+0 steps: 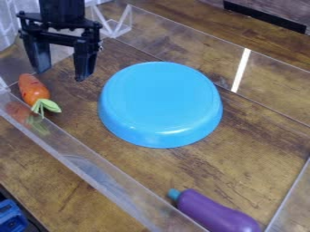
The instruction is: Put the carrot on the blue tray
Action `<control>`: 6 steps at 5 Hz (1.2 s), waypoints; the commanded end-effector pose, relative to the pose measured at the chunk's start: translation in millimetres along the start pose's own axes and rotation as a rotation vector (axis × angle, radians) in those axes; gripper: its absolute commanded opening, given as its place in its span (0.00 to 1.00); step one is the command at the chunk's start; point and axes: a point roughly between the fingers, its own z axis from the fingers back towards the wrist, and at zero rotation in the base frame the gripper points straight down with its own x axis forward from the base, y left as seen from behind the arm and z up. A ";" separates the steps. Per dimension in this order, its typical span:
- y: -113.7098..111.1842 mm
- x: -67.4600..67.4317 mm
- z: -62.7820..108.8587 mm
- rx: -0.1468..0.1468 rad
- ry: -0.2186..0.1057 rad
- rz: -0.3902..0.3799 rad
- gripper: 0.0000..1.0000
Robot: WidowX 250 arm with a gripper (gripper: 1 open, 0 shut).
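My pincer hangs spread wide, probably just above the carrot, readying a grab; tray waits beside.

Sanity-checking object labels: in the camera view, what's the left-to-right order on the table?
carrot → gripper, open, above and just right of the carrot → blue tray → purple eggplant, near the front edge.

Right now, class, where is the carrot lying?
The carrot lies at the camera view's left edge on the wooden table, left of the blue tray and just below the open gripper.
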 end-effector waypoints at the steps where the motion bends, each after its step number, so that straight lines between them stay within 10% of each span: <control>1: 8.9 -1.9 1.7 -0.010 -0.047 0.083 1.00; 4: 22.4 9.0 -28.1 -0.033 -0.072 0.107 1.00; 6: 19.5 5.5 -13.8 -0.033 -0.095 -0.001 1.00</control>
